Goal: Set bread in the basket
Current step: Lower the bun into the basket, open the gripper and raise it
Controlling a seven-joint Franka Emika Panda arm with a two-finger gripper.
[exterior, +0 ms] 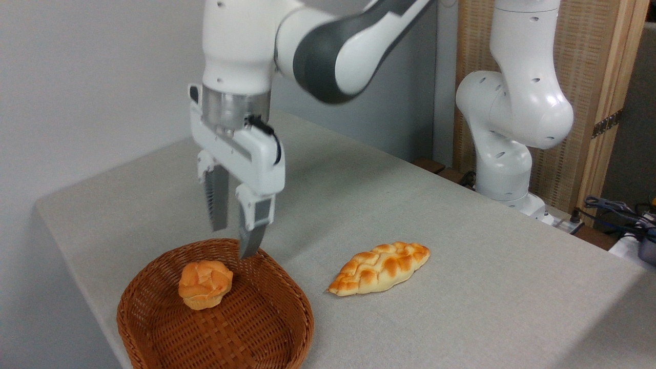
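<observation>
Bread [205,284] in basket [294,300], whose near rim is cropped.

Golden knotted bread [205,283] upright inside reddish-brown woven basket [287,294] at table's near-left corner.

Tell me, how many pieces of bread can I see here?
2. The round bun lies inside the basket, below the open gripper. The braided loaf lies on the table, right of the basket.
</observation>
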